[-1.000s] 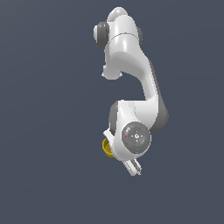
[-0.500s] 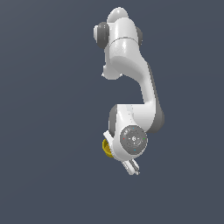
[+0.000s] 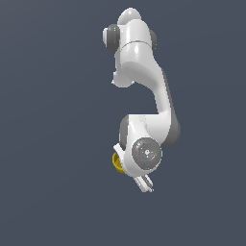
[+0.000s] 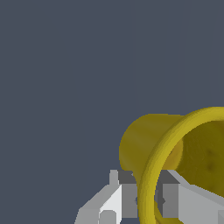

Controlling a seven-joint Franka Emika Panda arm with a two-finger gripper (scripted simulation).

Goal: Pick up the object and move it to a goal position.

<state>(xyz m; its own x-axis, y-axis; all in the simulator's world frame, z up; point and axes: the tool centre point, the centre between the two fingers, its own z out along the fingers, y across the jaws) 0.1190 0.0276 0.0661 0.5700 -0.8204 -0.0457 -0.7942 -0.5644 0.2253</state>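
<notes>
Small yellow cup seen up close in the wrist view, round, hollow inside, thick rim facing the camera, darker yellow within. Sat right at the gripper, with one grey-white finger on one side of the rim and another on the other side, rim edge running between them. Looked pinched by the rim, fingers close together with only the cup wall between. In the exterior view, only a small bit of the yellow cup peeked out on the exterior view's left of the white wrist, mostly hidden behind the arm. Gripper pointed down and toward the exterior view's right, below the round grey wrist disc. White arm rose up above, bent at a grey joint, with dark grey caps near the top. All around, plain dark blue-grey everywhere, flat and even, with no edge or line to tell floor from wall. Could not tell whether the cup touched any surface. Arm itself blocked most of the cup from the outside camera.
</notes>
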